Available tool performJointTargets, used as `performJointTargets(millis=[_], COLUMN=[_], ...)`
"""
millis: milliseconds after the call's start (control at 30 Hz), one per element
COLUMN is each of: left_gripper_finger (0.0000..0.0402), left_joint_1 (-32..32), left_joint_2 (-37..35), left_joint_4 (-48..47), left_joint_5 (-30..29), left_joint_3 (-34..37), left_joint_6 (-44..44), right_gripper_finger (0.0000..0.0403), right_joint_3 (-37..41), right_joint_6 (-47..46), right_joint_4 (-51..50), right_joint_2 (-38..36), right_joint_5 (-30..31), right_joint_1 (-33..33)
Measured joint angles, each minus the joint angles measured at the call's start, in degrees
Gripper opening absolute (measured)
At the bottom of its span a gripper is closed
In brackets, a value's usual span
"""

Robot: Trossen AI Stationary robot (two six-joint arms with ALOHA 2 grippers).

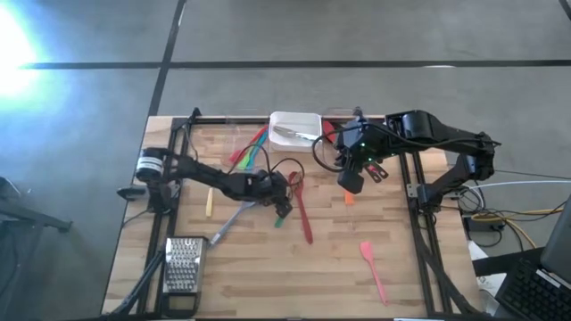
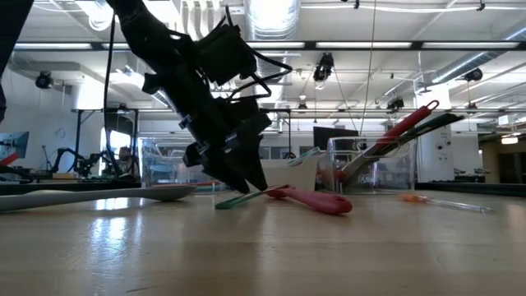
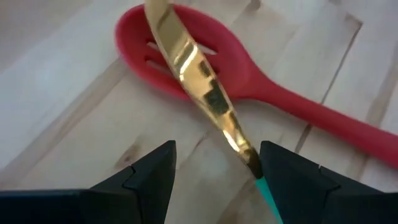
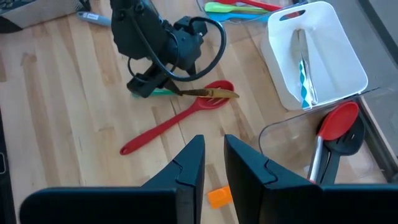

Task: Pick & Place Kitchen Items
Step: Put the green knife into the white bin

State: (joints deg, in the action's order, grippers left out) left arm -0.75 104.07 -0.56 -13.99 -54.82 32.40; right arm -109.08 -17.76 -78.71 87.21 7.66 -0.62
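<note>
A gold knife (image 3: pixel 199 74) with a teal handle (image 3: pixel 268 193) lies on the table, its blade across the head of a red slotted spoon (image 3: pixel 280 99). My left gripper (image 3: pixel 214 168) is open, pointing down, with one finger on each side of the knife where blade meets handle; it also shows in the high view (image 1: pixel 284 207) and the low view (image 2: pixel 251 187). My right gripper (image 4: pixel 214 155) is shut and empty, raised above the table (image 1: pixel 351 185) near the white bin (image 1: pixel 294 129). The bin holds small metal cutlery (image 4: pixel 303 74). My left gripper stands astride the knife from above, slanting down. One finger (image 3: pixel 280 174) is right beside the blade's root (image 3: pixel 249 158); I cannot tell whether it touches. The knife's teal handle (image 2: pixel 234 201) rests on the table and the blade lies on the red spoon's head.
Clear containers with utensils stand at the far edge on both sides of the bin (image 1: pixel 250 147) (image 4: pixel 339 124). A metal grater (image 1: pixel 183 263) lies near left, with a grey spatula (image 1: pixel 227 223) and a yellow utensil (image 1: pixel 210 201) beside it. A pink spatula (image 1: pixel 373 267) lies near right, and a small orange piece (image 4: pixel 219 197) below my right gripper.
</note>
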Motion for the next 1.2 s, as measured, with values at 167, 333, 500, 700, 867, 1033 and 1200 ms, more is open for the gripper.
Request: performJointTargets(millis=[167, 333, 500, 700, 867, 1033, 1200], left_gripper_finger=[0.0238, 0.0238, 0.0211, 0.0105, 0.0038, 0.0038, 0.0038], left_joint_1=[-0.02, -0.13, -0.26, -0.33, -0.22, -0.21, -0.24], left_joint_2=[0.75, 0.96, 1.77, 1.45, 0.51, -1.05, -5.45], left_joint_4=[0.09, 0.12, 0.53, 0.39, 1.13, 2.0, 2.01], left_joint_5=[0.18, 0.21, 0.43, 0.51, 2.63, 2.84, 3.11], left_joint_3=[0.04, 0.0, -0.05, 0.0, 0.08, 0.1, 0.1], left_joint_6=[0.49, 0.39, 0.37, 1.23, 1.31, 0.86, -2.4], right_gripper_finger=[0.0056, 0.0056, 0.0056, 0.0056, 0.0056, 0.0056, 0.0056], right_joint_3=[0.0, 0.0, 0.0, 0.0, 0.0, 0.0, 0.02], right_joint_6=[0.0, 0.21, 0.38, 0.42, 0.42, 0.44, 0.43], right_joint_4=[0.01, 0.04, 0.11, 0.17, 0.15, 0.04, -0.25], right_joint_2=[-0.01, 0.01, 0.01, 0.01, 0.01, 0.01, 0.01], right_joint_5=[0.0, -0.02, -0.02, -0.02, -0.03, -0.04, -0.04], right_joint_1=[0.0, 0.0, 0.0, 0.0, 0.0, 0.0, 0.0])
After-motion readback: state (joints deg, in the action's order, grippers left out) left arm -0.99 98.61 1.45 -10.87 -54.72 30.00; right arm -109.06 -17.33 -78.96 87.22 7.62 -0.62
